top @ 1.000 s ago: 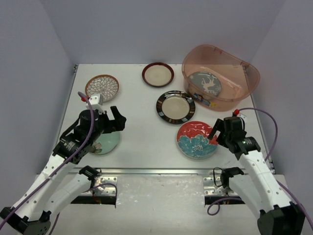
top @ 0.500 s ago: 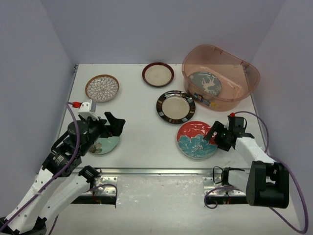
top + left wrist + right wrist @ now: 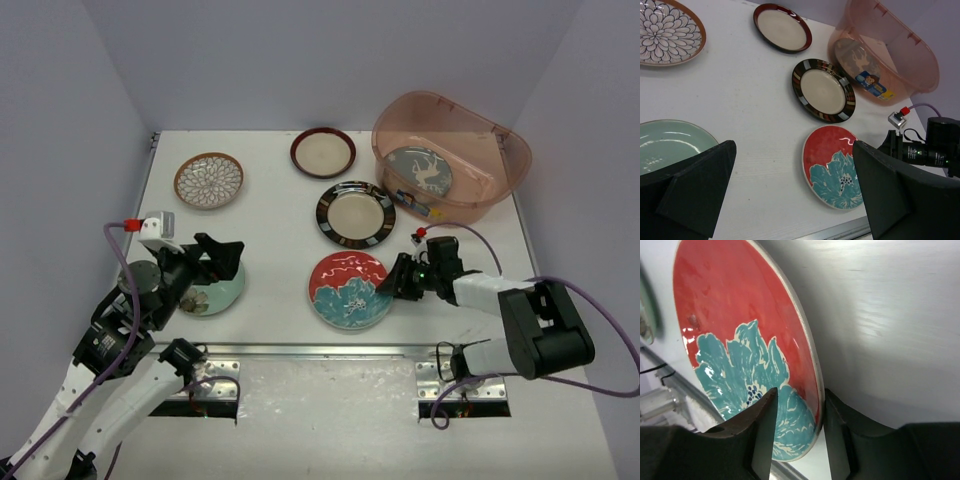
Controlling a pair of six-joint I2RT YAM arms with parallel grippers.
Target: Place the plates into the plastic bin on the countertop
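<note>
Right gripper (image 3: 393, 284) open around rim of glossy round red-blue flower ceramic plate (image 3: 345, 290), lower centre, matte white countertop (image 3: 275, 230). Left gripper (image 3: 215, 262) wide apart, lower left. Translucent pinkish oval plastic bin (image 3: 505, 150) upper right.

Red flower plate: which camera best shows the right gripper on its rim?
Right wrist: the red flower plate fills the frame, its rim between the fingers of the right gripper. Top external shows the whole plate with the gripper at its right edge, contact too small to judge. Left wrist shows the plate whole, the gripper partly hidden.
</note>
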